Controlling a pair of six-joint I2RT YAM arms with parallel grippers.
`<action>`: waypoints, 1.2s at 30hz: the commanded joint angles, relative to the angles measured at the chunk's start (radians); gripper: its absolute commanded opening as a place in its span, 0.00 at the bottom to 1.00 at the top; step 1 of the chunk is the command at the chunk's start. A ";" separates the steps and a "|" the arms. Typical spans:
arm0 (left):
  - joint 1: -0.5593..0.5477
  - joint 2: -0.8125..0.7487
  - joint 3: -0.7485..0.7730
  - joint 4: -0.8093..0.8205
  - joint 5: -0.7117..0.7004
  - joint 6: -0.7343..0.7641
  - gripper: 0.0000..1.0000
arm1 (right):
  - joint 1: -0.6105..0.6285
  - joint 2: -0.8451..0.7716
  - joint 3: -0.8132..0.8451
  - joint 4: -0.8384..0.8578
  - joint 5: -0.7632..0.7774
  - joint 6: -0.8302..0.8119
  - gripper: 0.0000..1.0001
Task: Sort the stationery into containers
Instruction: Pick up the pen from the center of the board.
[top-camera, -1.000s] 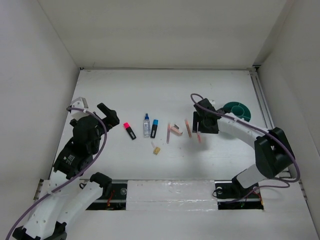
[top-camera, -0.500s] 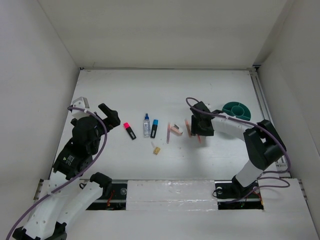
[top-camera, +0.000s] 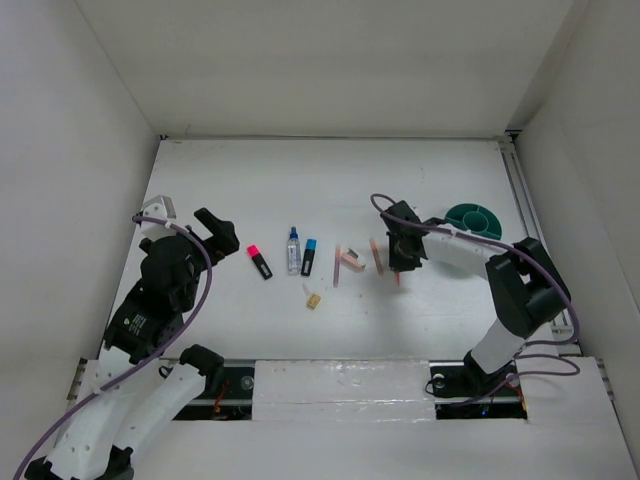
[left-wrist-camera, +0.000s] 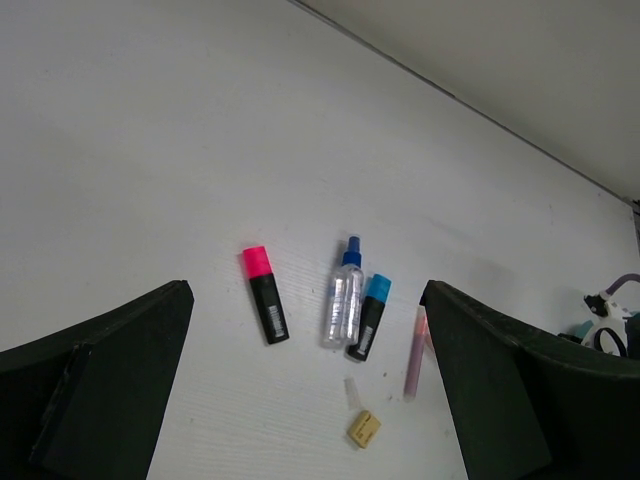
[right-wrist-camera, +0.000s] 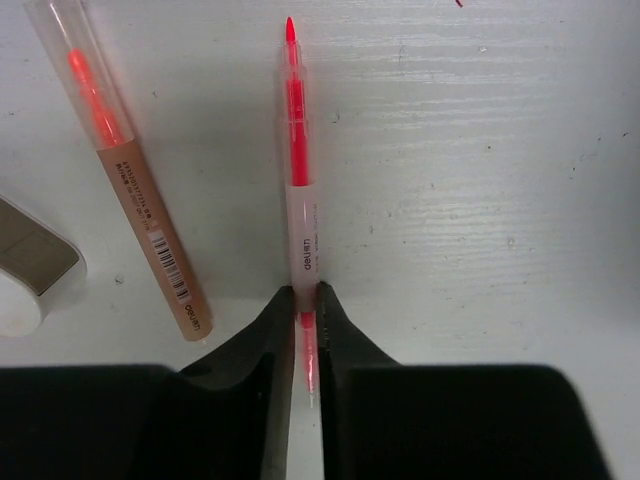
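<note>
We hold our left arm folded at the near left with the wrist raised, and the left gripper (top-camera: 217, 226) stands wide open. Our right arm reaches inward with the wrist bent down, the right gripper (right-wrist-camera: 303, 296) pinched on a thin red pen (right-wrist-camera: 301, 215).

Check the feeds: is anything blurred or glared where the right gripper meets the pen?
Right wrist: sharp; the pen reads clearly, pinched in the right gripper, whose fingers show dark and featureless. Top external: even light, soft shadows, pen tiny there. Left wrist: pink-capped marker crisp, no glare.
</note>
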 joint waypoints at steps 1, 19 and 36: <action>0.004 -0.005 -0.001 0.036 -0.005 0.013 0.99 | -0.014 0.021 0.020 -0.017 -0.025 -0.012 0.11; -0.042 0.376 0.046 0.063 0.334 -0.058 0.99 | 0.110 -0.362 0.060 -0.114 0.060 0.054 0.00; -0.322 0.734 0.077 -0.115 0.170 -0.661 0.99 | 0.249 -0.613 0.051 -0.121 0.031 0.063 0.00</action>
